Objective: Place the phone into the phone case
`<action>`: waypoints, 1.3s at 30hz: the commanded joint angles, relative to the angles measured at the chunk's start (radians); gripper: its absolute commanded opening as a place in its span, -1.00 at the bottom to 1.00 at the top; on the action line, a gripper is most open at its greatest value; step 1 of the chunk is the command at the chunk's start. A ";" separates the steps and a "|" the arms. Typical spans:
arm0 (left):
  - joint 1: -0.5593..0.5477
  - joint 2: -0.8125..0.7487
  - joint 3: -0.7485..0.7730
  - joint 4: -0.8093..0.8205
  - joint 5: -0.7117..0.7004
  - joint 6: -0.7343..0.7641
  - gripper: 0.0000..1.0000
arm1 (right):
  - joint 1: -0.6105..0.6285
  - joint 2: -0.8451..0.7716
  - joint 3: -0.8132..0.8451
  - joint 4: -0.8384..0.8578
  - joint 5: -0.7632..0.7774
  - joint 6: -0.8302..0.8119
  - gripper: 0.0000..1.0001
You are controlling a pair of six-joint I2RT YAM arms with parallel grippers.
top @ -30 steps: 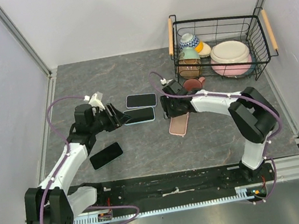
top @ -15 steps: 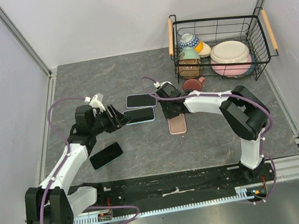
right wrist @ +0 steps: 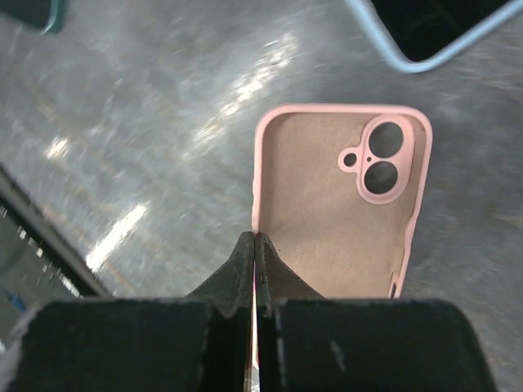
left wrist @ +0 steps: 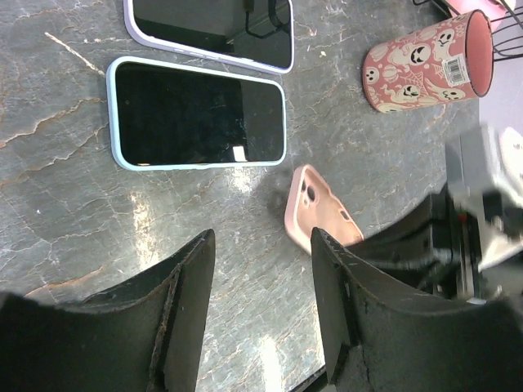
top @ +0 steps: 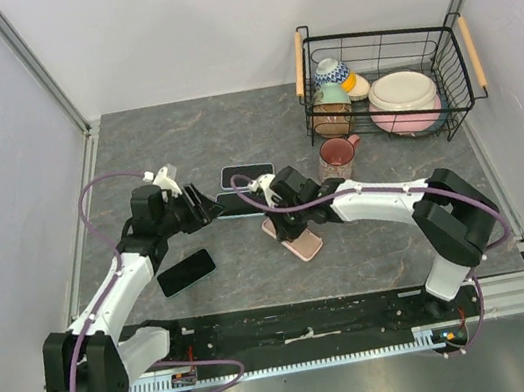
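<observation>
Pink case (top: 297, 240) dragged across the counter (top: 181, 139) — empty, hollow side up.
Right end effector (right wrist: 255, 245), clenched on its rim, has pulled it nearer the left end effector (left wrist: 261, 245) — released, hovering by the blue-rimmed phone (left wrist: 198, 124); loading looks next.

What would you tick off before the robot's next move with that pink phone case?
1. The pink case is empty, hollow side up: ok.
2. The right claw is shut on the case's rim: ok.
3. The left claw is open and holds nothing: ok.
4. A bare phone is ready to go in: cannot tell. The blue-rimmed phone and the lavender-rimmed phone already wear cases. The dark phone by the left arm is too small to judge.
5. The mug stands apart from the case: ok.
</observation>
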 commanded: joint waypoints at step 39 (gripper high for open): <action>-0.380 0.466 0.253 -0.215 -0.122 0.269 -0.05 | -0.290 -0.229 -0.516 0.169 -0.322 0.316 0.28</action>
